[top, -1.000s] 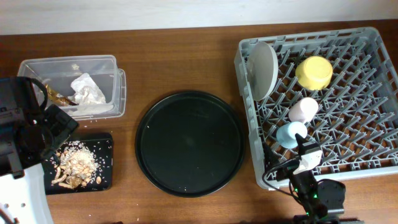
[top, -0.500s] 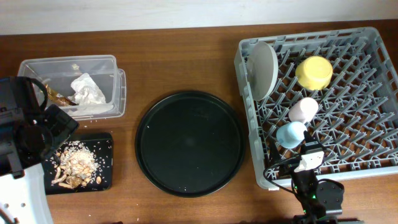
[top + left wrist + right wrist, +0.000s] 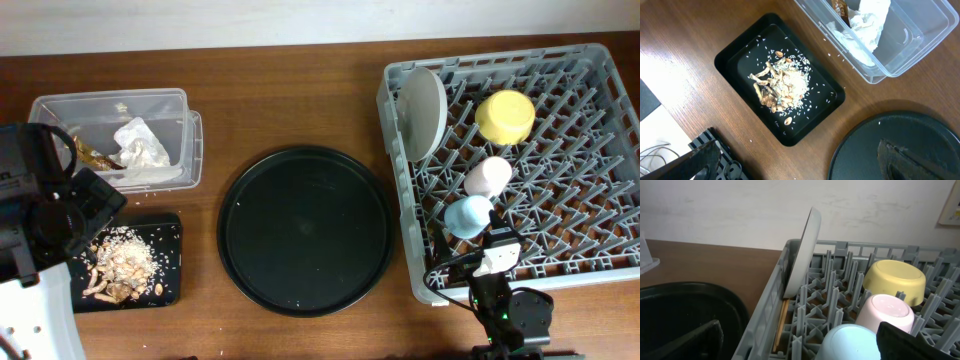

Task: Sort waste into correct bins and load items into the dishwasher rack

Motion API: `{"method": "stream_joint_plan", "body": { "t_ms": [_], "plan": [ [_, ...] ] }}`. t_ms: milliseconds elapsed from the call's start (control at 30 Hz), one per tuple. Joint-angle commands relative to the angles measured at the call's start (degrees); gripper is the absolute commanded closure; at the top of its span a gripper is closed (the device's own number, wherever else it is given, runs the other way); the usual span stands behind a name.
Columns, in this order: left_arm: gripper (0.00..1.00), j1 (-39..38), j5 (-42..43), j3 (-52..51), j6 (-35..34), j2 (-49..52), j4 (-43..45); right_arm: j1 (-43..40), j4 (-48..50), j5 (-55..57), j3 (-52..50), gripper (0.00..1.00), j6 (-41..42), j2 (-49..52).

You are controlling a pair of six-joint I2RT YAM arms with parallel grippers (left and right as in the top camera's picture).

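at the right of the overhead frame, the large square grey plastic dishwasher rack [image 3: 565, 235] holds the round pale grey-white plate [image 3: 423, 113] on edge, the yellow bowl [image 3: 505, 116], the small pink cup [image 3: 487, 177] and the small light-blue cup [image 3: 468, 216]. at upper left, the clear plastic rectangular tub [image 3: 110, 97] contains the crumpled white paper napkin [image 3: 140, 145] and the small brown-gold wrapper [image 3: 95, 155]. just below it, the shallow black rectangular tray [image 3: 170, 282] carries the beige-brown food scraps [image 3: 125, 265]. the left gripper [image 3: 800, 160] and the right gripper [image 3: 800, 342] each gape wide, holding nothing.

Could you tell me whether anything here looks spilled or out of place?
Yes: a few rice grains lie on the table between the shallow black tray and the clear tub, outside both bins. One speck also sits on the large round black tray.
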Motion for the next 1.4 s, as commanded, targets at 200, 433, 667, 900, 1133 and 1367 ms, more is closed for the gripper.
{"method": "stream_joint_plan", "body": {
  "t_ms": [200, 433, 667, 900, 1133, 1367],
  "plan": [
    [0.01, 0.24, 0.17, 0.46, -0.39, -0.35, -0.09, 0.37, -0.09, 0.72, -0.52, 0.01, 0.02, -0.61],
    [0.01, 0.15, 4.61, -3.43, -0.39, -2.86, -1.84, 0.37, -0.09, 0.72, -0.52, 0.01, 0.02, -0.61],
    [0.01, -12.59, 7.80, -38.58, 8.92, -26.64, 32.11, 0.37, -0.09, 0.72, -0.52, 0.01, 0.02, -0.61],
    [0.01, -14.97, 24.65, -77.44, 20.57, -44.26, 76.96, 0.37, -0.09, 0.72, -0.52, 0.01, 0.02, -0.61],
    [0.01, -14.97, 24.65, -97.35, 20.98, -53.29, 98.20, 0.37, -0.09, 0.72, -0.52, 0.01, 0.02, -0.61],
    [0.01, -15.06, 23.06, -98.07, 28.65, -67.21, 87.14, 0.37, -0.09, 0.72, -0.52, 0.02, 0.02, -0.59]
  ]
}}
